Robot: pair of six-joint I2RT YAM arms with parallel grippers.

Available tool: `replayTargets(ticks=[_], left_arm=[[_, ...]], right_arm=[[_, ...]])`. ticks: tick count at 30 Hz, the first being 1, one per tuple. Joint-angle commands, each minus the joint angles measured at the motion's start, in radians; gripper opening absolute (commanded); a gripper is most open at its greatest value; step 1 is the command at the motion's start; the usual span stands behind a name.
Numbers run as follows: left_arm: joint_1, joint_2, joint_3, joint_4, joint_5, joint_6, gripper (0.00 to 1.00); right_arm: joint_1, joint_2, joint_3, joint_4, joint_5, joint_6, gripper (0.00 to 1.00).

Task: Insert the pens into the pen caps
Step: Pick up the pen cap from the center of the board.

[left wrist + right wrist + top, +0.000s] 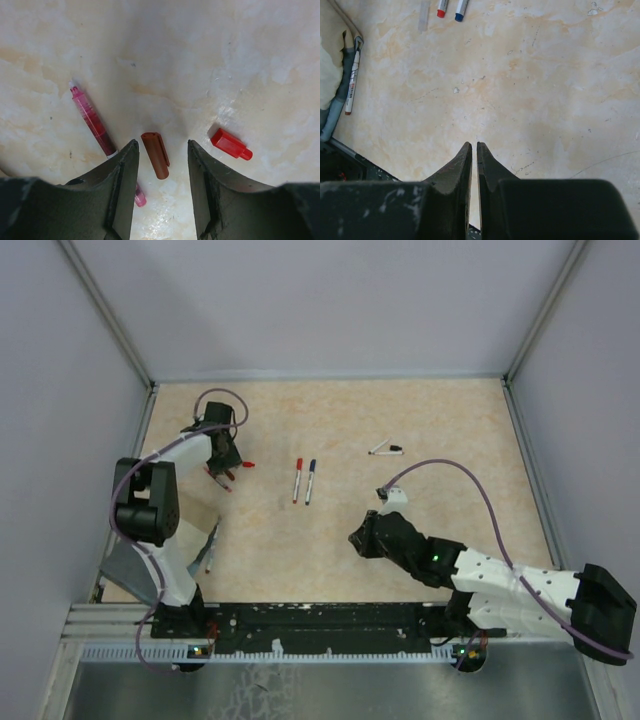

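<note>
In the left wrist view my left gripper (161, 145) is open, close above the table. A dark-red pen cap (155, 155) lies between its fingertips, touching neither. A bright red cap (231, 144) lies just right of the right finger. A pen with a translucent dark-red barrel (92, 120) lies at the left, running under the left finger. From above, the left gripper (224, 460) is at the far left, with the red cap (247, 465) beside it. My right gripper (474, 145) is shut and empty over bare table (365, 537).
A red-ended pen (298, 480) and a blue-ended pen (310, 481) lie side by side mid-table. A black-capped pen (385, 449) lies further back right. Another white pen (212, 548) lies by the left arm's base, next to a cloth.
</note>
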Motion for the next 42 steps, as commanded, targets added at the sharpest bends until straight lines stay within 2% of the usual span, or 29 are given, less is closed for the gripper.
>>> replayTargets(ticks=[1,6,20,25,32,38,42], left_arm=[[0.007,0.025,0.027,-0.025,0.006,0.003,0.49],[0.007,0.034,0.020,-0.042,-0.001,-0.009,0.48],[0.007,0.049,0.012,-0.043,0.004,-0.020,0.21],[0.007,-0.020,0.002,-0.050,0.005,-0.015,0.16],[-0.013,-0.203,-0.082,-0.023,0.101,0.019,0.16],[-0.104,-0.352,-0.179,0.008,0.229,0.060,0.17],[-0.262,-0.425,-0.248,0.016,0.230,0.034,0.17]], right_arm=[[0.007,-0.013,-0.002,0.022,0.030,0.006,0.09],[0.007,-0.011,-0.002,0.022,0.028,0.008,0.09],[0.008,-0.033,-0.003,0.000,0.036,0.014,0.09],[0.008,-0.049,0.005,-0.023,0.049,0.010,0.09],[0.007,-0.077,0.019,-0.072,0.077,-0.001,0.09],[0.007,-0.089,0.019,-0.094,0.087,-0.002,0.09],[0.007,-0.103,0.020,-0.119,0.105,-0.001,0.09]])
